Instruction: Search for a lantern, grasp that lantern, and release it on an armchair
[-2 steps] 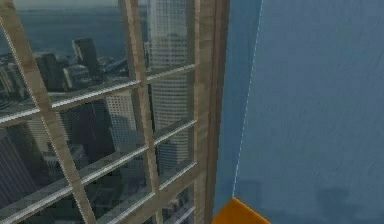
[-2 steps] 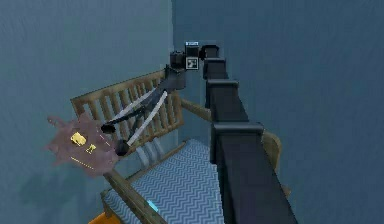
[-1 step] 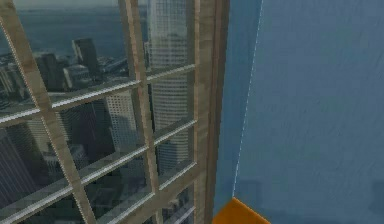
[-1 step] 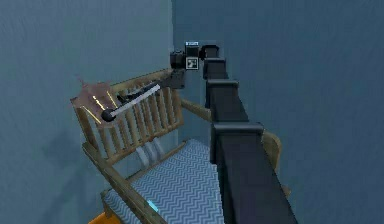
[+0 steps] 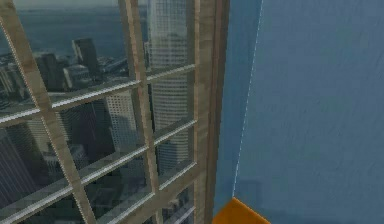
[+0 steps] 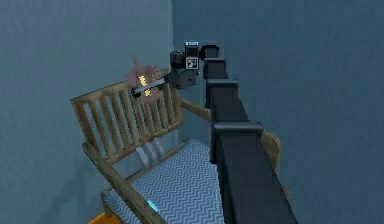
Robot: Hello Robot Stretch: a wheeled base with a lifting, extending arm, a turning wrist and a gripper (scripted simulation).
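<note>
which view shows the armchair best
The arm side view: the armchair shows its slatted wooden back and patterned seat there. The forward view faces a window and a blue wall instead.

nothing readable here tbh, no words, numbers, labels or brand names that I can make out on anything. closest thing is the two small white squares point(image 6: 188, 64) at the far end of the arm point(image 6: 240, 140), they've got black marks on them but those are just blocky patterns, not letters or digits. the towers point(image 5: 168, 60) outside the window point(image 5: 212, 100) carry no legible signs either
</note>
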